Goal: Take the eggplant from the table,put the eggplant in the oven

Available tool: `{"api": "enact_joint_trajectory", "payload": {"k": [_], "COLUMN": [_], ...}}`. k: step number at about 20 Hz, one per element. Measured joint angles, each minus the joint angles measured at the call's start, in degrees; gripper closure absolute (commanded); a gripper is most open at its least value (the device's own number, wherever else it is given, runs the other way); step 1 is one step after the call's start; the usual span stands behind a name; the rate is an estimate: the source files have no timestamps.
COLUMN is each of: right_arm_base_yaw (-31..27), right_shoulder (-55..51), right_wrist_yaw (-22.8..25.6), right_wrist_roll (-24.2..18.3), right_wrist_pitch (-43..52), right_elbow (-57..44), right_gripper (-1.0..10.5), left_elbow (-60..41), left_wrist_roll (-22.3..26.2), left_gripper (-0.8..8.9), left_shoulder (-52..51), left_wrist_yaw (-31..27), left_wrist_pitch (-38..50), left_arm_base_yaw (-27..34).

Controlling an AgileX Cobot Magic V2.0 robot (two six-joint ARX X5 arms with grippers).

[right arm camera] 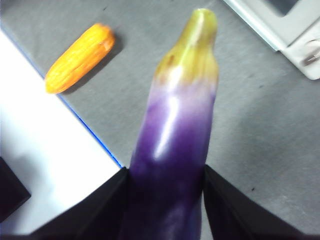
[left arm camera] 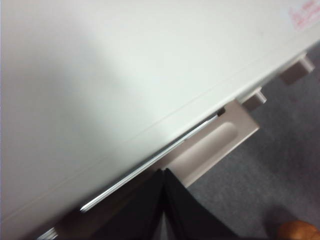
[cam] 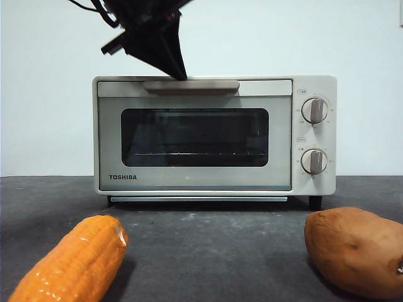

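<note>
The eggplant (right arm camera: 175, 130), glossy purple fading to a yellow-green tip, is held in the air over the table (right arm camera: 260, 125) with my right gripper (right arm camera: 165, 172) shut on its thick end. It does not show in the front view. The cream TOSHIBA oven (cam: 195, 138) stands at the back with its door closed. My left gripper (cam: 180, 74) comes down from above, jaws shut, its tip at the beige door handle (cam: 191, 85). In the left wrist view, the same gripper (left arm camera: 163, 172) rests against the handle (left arm camera: 215, 145) below the oven top (left arm camera: 100, 75).
An orange corn cob (cam: 75, 261) lies at the front left and a brown sweet potato (cam: 356, 248) at the front right. The right wrist view shows the corn cob (right arm camera: 80, 57) near the table's blue-lined edge, with a white area (right arm camera: 45, 145) beyond.
</note>
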Motion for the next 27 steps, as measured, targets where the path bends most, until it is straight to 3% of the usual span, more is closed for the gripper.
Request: {"api": "enact_joint_trajectory", "payload": {"k": [6,13,17,24,27], "right_arm_base_yaw": [0.0,0.0,0.0,0.0,0.0], "right_shoulder": [-0.63,-0.61,-0.61,-0.59,-0.57], "right_wrist_yaw": [-0.02,1.44,1.44,1.42,1.38], "right_wrist_roll": [-0.02,-0.09,-0.22,-1.4,-2.58], "right_wrist_pitch": [0.0,0.0,0.0,2.1,5.92], "right_elbow": [0.0,0.0,0.0,0.0,0.0], "right_gripper": [7.8,7.8,7.8,7.8,7.8], "left_elbow": [1.22,2.69,6.6,7.45,4.37], "left_wrist_roll": [3.04,3.41,4.61,4.92,4.59], "left_gripper": [8.08,8.08,8.08,8.08,8.08], "left_shoulder": [0.52,1.9,2.32,-0.13,-4.66], "left_wrist_yaw": [-2.8,-2.47,-2.64,-2.75,-3.06], "left_wrist_pitch": [-3.02,-25.75,-32.24,-30.34,-24.87], "left_arm_base_yaw": [-1.84,-7.48,-10.6,-10.51,-8.59]}}
